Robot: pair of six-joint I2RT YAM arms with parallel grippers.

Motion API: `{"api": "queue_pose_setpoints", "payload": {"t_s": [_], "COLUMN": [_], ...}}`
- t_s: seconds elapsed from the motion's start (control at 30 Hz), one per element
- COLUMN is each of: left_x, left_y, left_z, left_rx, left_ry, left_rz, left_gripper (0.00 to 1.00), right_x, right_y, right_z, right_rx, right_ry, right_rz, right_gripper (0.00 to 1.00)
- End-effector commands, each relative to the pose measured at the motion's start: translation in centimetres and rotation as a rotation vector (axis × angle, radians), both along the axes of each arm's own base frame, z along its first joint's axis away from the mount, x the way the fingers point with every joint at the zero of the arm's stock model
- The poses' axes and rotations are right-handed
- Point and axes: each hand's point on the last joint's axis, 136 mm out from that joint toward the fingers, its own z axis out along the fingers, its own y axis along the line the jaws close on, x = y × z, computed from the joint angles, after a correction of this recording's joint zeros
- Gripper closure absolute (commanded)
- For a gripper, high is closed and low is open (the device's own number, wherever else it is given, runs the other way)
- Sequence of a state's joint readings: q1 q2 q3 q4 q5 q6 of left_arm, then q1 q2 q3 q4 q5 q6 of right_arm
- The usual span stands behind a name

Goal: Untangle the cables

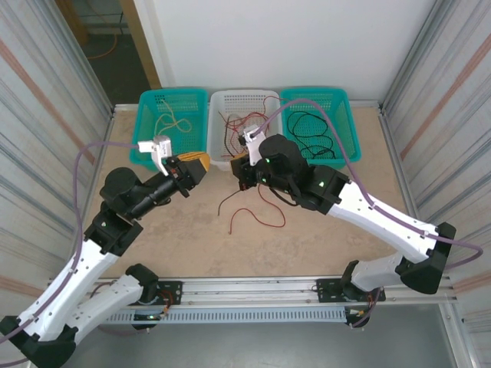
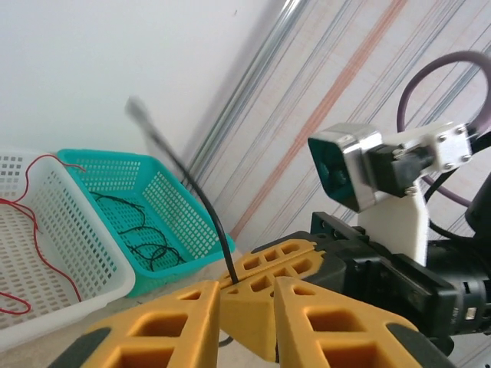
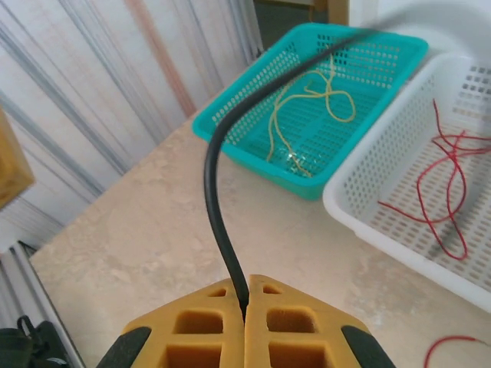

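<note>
Black and smooth, a round flexible cable [image 3: 211, 176] is pinched partway along between the fingertips of the right claw [image 3: 244, 290]. The claw's yellow, cell-moulded fingers are pressed fully together on it. From the pinch, the cable's long axis runs straight out past the claw's tips. It then bows over in a single arc and points off toward the baskets, where its far end is a blur. In the left wrist view the same length leans up and away from those tips and ends in a soft grey smear.

The left claw [image 1: 193, 163] faces the right claw nearly tip to tip. Its two blocky yellow fingers [image 2: 165, 326] stand a little apart, and the right claw's tips show in the gap. Whether the left claw touches the cable I cannot tell.

Beyond the right claw's tips, three perforated plastic baskets sit side by side:
- a teal rectangular basket [image 3: 245, 157] holding looping yellow wires [image 3: 311, 107]
- a white basket [image 3: 383, 222] holding thin red wires [image 3: 449, 172]
- a second teal basket [image 2: 103, 157] on the white one's other side, holding curled black wires [image 2: 142, 241]

Under both claws, on the beige mottled tabletop [image 3: 153, 230], a loose red wire [image 1: 257, 208] lies in open, springy bends — apart from the baskets.
</note>
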State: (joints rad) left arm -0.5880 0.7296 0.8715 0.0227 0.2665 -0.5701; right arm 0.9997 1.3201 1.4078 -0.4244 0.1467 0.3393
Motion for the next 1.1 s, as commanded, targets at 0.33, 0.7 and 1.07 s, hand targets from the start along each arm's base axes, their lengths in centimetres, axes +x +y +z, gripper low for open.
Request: {"api": "queue_pose_setpoints", "payload": {"t_s": [0.33, 0.7, 1.07], "left_x": [0.0, -0.2, -0.8], "left_y": [1.8, 1.8, 2.4], "left_z": [-3.8, -7.5, -11.4], "left_rx": [0.081, 0.193, 0.266], "left_ry": [0.105, 0.209, 0.321], "left_rz": [0.085, 0.075, 0.084], "left_gripper": [0.64, 0.52, 0.37], "right_x": [1.6, 4.0, 7.9], "right_y": [-7.6, -14.0, -20.9], "right_z": [4.8, 8.3, 8.7], "right_rx": [0.021, 0.072, 0.141], "right_ry": [-0.084, -0.12, -0.011], "right_rz": [-0.19, -0.361, -0.568], "right_gripper": [1.0, 1.0, 1.0]}}
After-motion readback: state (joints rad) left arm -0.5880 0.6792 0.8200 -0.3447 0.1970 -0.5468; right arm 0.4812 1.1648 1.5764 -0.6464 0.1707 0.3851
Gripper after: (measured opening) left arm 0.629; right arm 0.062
